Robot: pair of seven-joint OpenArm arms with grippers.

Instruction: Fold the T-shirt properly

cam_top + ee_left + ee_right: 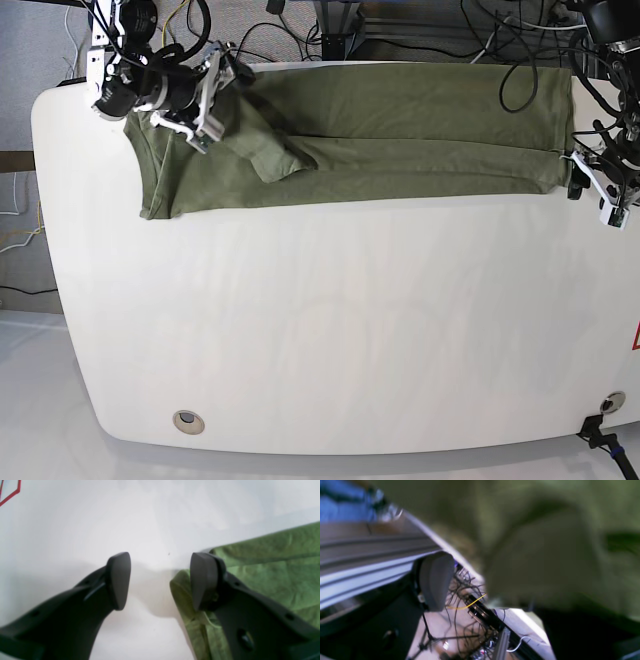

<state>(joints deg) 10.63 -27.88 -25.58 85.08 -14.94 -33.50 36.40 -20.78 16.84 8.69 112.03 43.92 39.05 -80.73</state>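
Observation:
The olive-green T-shirt (400, 140) lies folded lengthwise along the far edge of the white table (350, 330). My left gripper (600, 195) is at the shirt's right end. In the left wrist view it (160, 580) is open: one finger is over the shirt's corner (275, 575), the other over bare table. My right gripper (210, 100) is at the shirt's upper left, by a bunched sleeve (275, 155). In the blurred right wrist view it (475, 585) stands open. Its left pad (435, 580) is clear of the cloth (545, 542), which hides the other finger.
Cables and stands (330, 25) crowd the floor behind the table's far edge. A red marking (635, 340) sits at the right edge and also shows in the left wrist view (10, 492). Round grommets sit near the front corners (186, 421) (612, 402).

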